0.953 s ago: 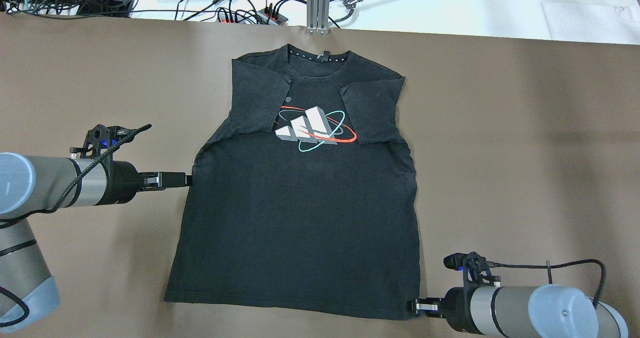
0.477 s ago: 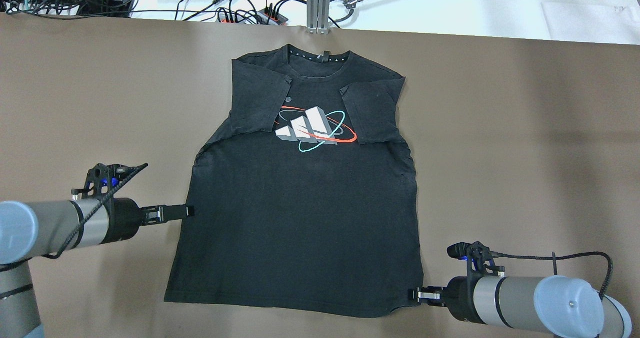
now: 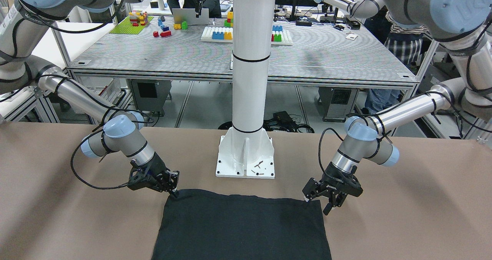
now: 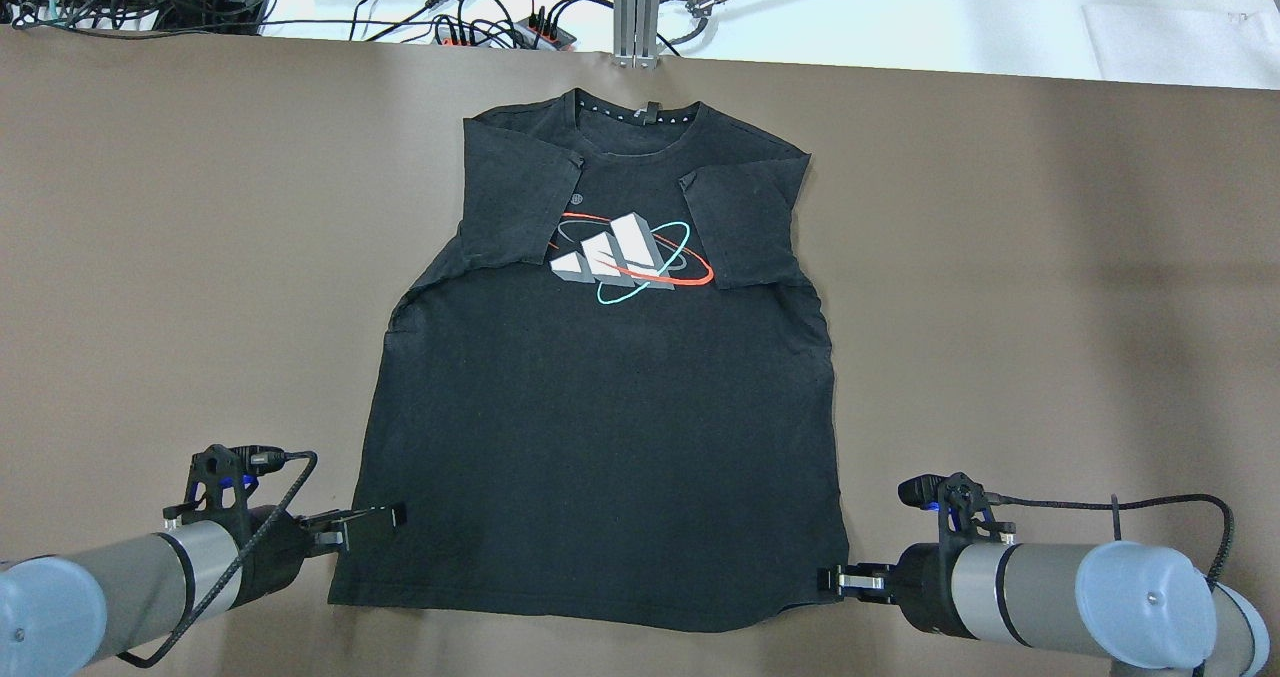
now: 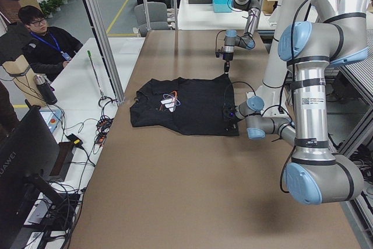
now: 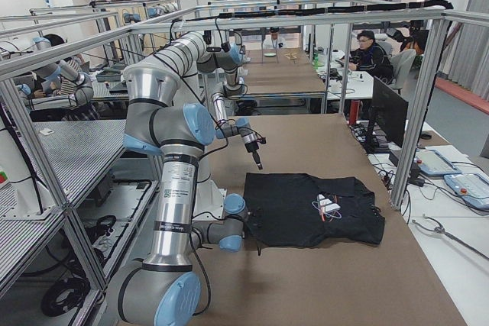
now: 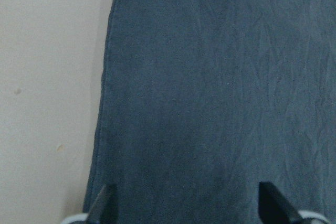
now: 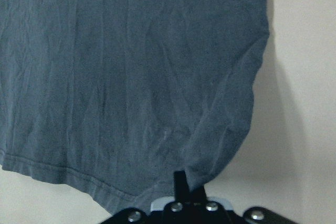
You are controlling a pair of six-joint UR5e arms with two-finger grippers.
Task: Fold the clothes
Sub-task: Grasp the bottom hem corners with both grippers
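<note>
1. showing a black t-shirt (image 4: 600, 437) spread flat, print side up, on the brown table (image 4: 200, 207), directly in front of the white post (image 3: 250, 98); hem edge nearest the post's base, collar farthest from it.
2. both short sleeves (image 4: 510, 207) folded inward over the chest, on the half of the shirt away from the post, flanking a grey, red and teal logo (image 4: 630, 257).
3. right gripper (image 4: 825, 582) low at the hem corner on the robot's right of the post's base, close to the tabletop; clenched on that corner of the t-shirt, with the cloth drawn into small puckers around the fingertip (image 8: 180, 179) in the right wrist view.
4. left gripper (image 4: 398, 515) on the other side of the post's base, over the shirt's side edge a little farther from the post than the second hem corner; jaws released and spread wide, one fingertip (image 7: 107, 205) near the side seam and the other over plain cloth, grasping nothing.
5. the left fingertips do not touch the fabric but hover above it.
6. well beyond the collar end, far from the post: a seated person (image 5: 49, 45) beside a white desk (image 5: 87, 86) with cables (image 4: 560, 17) along its near edge.
</note>
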